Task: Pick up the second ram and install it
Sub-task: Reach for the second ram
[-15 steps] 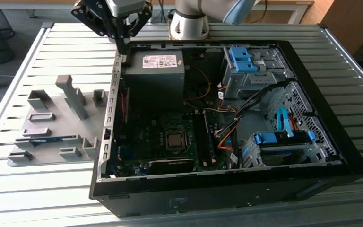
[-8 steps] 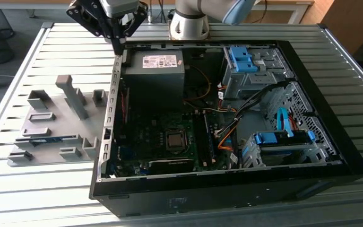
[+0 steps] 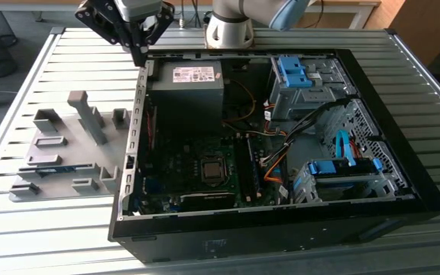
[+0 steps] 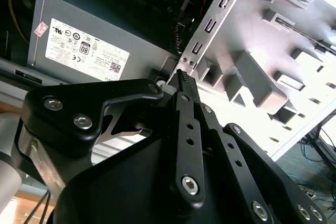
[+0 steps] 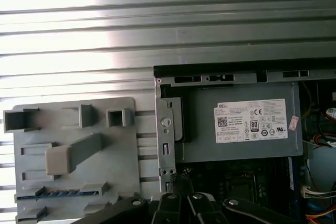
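We see the open computer case (image 3: 266,240) filling the exterior view's right, with a grey holder plate (image 3: 75,156) at lower left. The gripper (image 3: 140,59), jaws together and empty, hangs upper left. The second ram (image 3: 55,169), a thin blue-green stick, sits in the plate's slot.

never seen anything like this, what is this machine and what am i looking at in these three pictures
It is a robot arm with a black pincer at its end. One picture comes from a camera off the arm; the other two from cameras riding near its wrist. On the slatted table sits an open computer case with a grey power supply inside. Toward the exterior view's left of it lies a grey holder tray, and the second ram, a thin blue-green stick, rests in it. The pincer is shut, holds nothing, and hangs over the case's edge.
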`<state>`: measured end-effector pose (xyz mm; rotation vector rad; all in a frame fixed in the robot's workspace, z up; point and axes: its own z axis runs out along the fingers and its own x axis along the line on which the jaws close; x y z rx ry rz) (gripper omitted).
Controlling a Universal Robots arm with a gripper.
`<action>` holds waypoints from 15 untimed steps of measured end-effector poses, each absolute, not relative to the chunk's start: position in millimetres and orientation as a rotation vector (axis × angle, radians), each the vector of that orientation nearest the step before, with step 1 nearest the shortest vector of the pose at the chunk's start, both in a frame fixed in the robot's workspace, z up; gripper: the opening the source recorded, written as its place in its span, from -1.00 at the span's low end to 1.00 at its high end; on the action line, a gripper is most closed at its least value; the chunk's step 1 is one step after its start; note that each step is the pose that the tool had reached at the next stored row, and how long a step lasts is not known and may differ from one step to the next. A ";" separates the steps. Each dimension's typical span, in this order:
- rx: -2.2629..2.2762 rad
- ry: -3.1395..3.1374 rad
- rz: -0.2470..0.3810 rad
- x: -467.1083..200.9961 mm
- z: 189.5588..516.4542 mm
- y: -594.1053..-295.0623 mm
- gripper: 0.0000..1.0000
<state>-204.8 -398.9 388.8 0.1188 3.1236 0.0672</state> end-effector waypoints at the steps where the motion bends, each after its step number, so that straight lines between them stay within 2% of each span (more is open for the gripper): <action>1: 0.119 3.124 0.067 -205.5 388.8 -398.9 -0.80; 15: 0.119 3.125 0.067 -214.0 388.3 -398.9 -0.80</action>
